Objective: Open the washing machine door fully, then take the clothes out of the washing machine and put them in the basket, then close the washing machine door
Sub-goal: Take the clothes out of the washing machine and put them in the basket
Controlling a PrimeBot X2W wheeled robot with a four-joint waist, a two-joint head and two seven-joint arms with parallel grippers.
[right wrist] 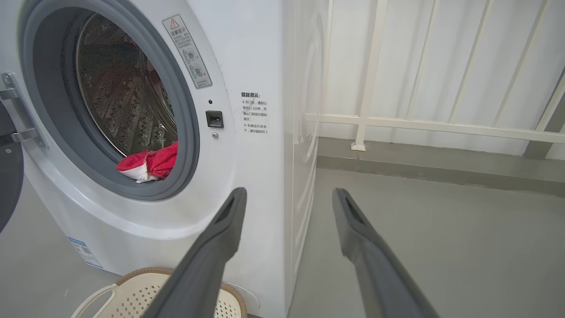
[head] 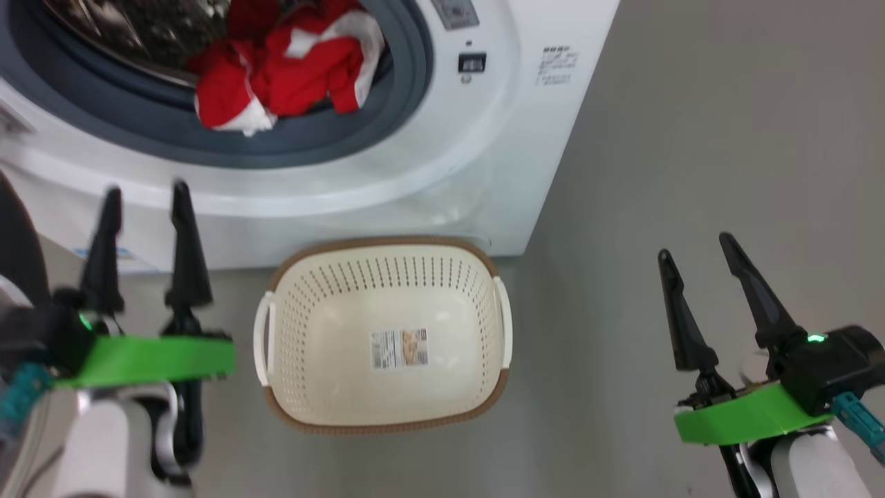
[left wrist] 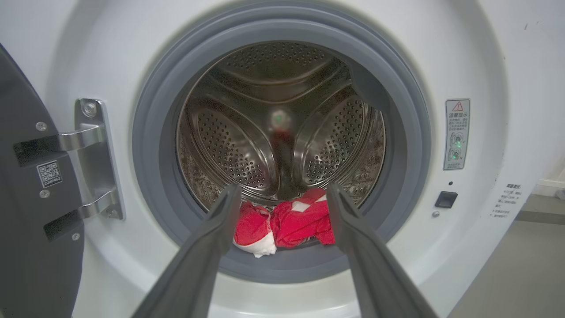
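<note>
One step done, two left

The round, black-rimmed washing machine door (left wrist: 26,221) stands swung wide. Red-and-white clothes (head: 283,69) heap at the drum lip of the white front-loading washing machine (head: 484,173); the cream perforated plastic basket (head: 332,304) sits empty. The left gripper (head: 146,190) and right gripper (head: 695,247) hover with fingers spread, holding nothing.

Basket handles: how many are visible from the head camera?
2 on the basket: one white handle on its left side, the other on its right; none seems hidden.
</note>
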